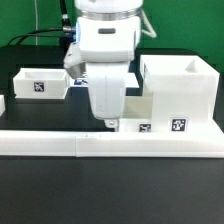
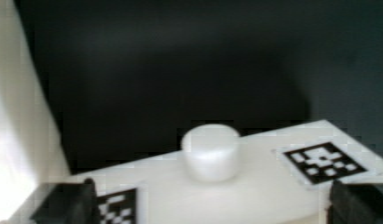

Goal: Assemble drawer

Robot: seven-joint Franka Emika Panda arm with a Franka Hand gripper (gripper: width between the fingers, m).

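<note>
Nearest, bare black surface (image 1: 110, 190), then the white border wall (image 1: 110, 143); just behind it, a small drawer tray (image 1: 143, 112) hard beside the casing (image 1: 180, 85), open side up, knob (image 2: 209, 152) facing left along the wall, long axis seemingly parallel to it. Judged light, stiff, slick hollow plastic, best taken by the knob or a thin side; jaws low over its knob end, open. Farther back, second tray (image 1: 40, 85), well apart.
</note>
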